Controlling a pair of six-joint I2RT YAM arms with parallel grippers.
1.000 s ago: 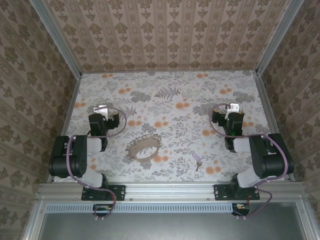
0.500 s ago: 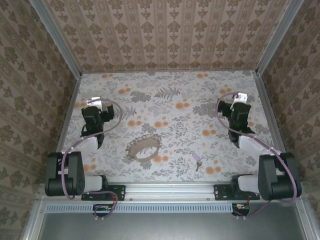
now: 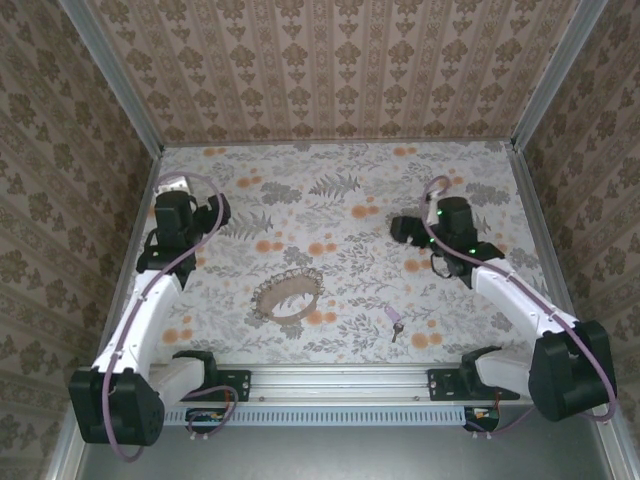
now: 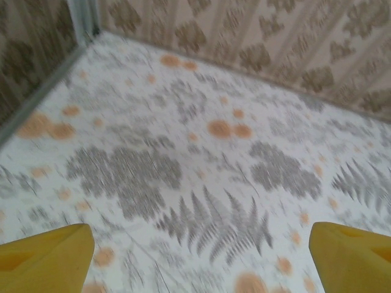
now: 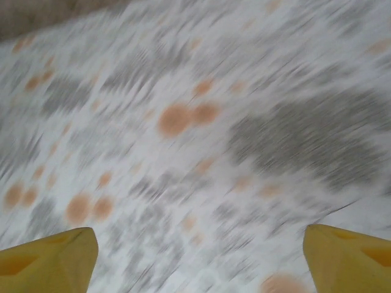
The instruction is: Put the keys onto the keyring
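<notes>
A floral-print table (image 3: 340, 215) is walled by brown damask wallpaper (image 3: 330, 70). The scalloped brown band-like keyring (image 3: 288, 296) lies near the front middle, the small purple-headed key (image 3: 395, 320) apart to its right. The left gripper (image 4: 201, 259) and right gripper (image 5: 201, 259) gape wide, holding nothing.

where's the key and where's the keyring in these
key (image 3: 393, 315), top external view, on its purple-pink head
keyring (image 3: 292, 281), top external view, on the far side of the brown ring

- table (image 3: 340, 215): flat top under a pale cover printed with grey ferns and orange dots.
- brown ring (image 3: 296, 277): stands stiff on the cover, toward the near edge, left of centre.
- key (image 3: 395, 320): purple head, flat on the cover, right of the brown ring, not touching it.
</notes>
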